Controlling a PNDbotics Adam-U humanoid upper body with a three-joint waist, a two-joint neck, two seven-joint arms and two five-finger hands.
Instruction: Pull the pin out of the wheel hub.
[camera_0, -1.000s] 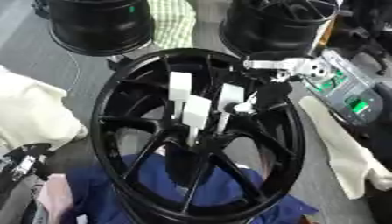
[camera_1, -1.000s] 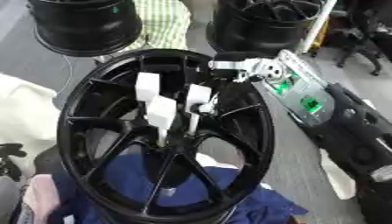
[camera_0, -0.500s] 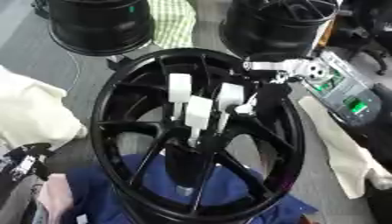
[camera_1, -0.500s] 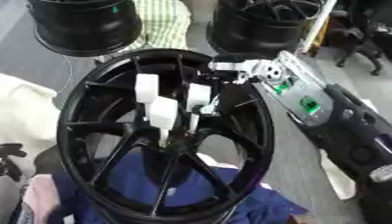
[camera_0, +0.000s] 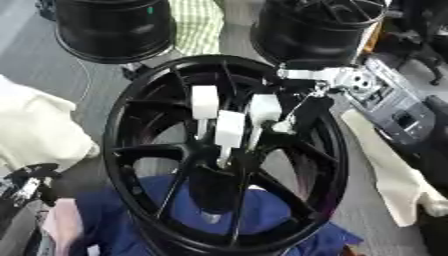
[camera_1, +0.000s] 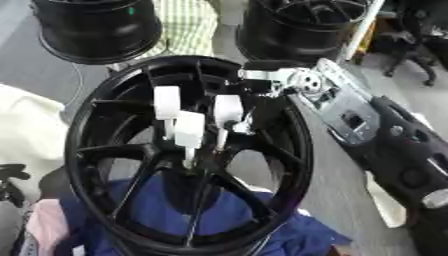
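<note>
Right hand (camera_0: 302, 107), at two o'clock over the black wheel hub (camera_0: 166, 200), pinches a white-capped pin (camera_0: 262, 112); left hand (camera_0: 26, 180) grip unclear.

A glossy black metal wheel hub (camera_0: 225, 155) with smooth spokes lies on soft blue cloth (camera_0: 262, 210). Three matt white pins (camera_0: 230, 129) that look like plastic stand at its centre. Cream cloth (camera_0: 35, 130) lies at left, and a silver metal wrist meets the black right robot hand (camera_0: 302, 107).

black spokes (camera_0: 157, 150) crowding three white pins (camera_0: 230, 129), open gaps between spokes, two wheels (camera_0: 114, 27) behind
</note>
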